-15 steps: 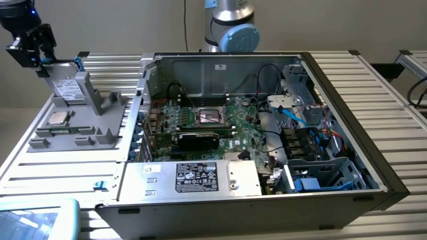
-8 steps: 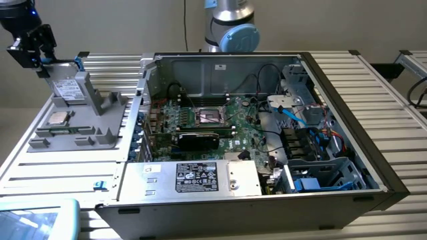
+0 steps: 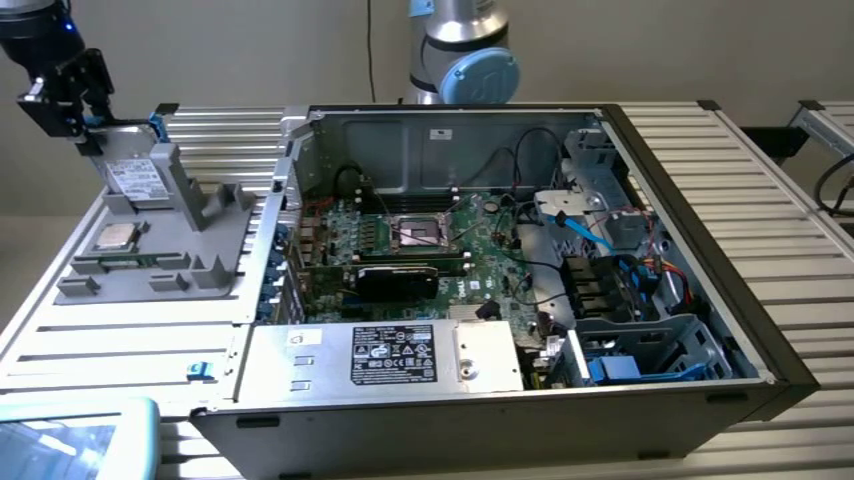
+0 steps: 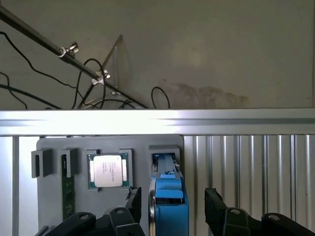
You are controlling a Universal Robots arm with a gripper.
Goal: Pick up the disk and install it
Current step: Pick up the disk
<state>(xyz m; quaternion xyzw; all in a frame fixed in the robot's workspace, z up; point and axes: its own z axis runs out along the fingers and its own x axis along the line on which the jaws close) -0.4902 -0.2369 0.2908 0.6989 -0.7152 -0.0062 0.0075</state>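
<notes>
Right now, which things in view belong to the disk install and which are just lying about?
Job: disk, standing in the grey holder; open jaws either side of it; open computer case.
Lying about: CPU chip; memory stick; power-supply box.

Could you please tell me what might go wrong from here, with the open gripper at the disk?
1. The disk sits nearer one finger of the open gripper than the other, so closing may push it askew in its holder.
2. The CPU chip lies close to that finger and might be knocked.
3. Loose cables in the case could snag the disk.
</notes>
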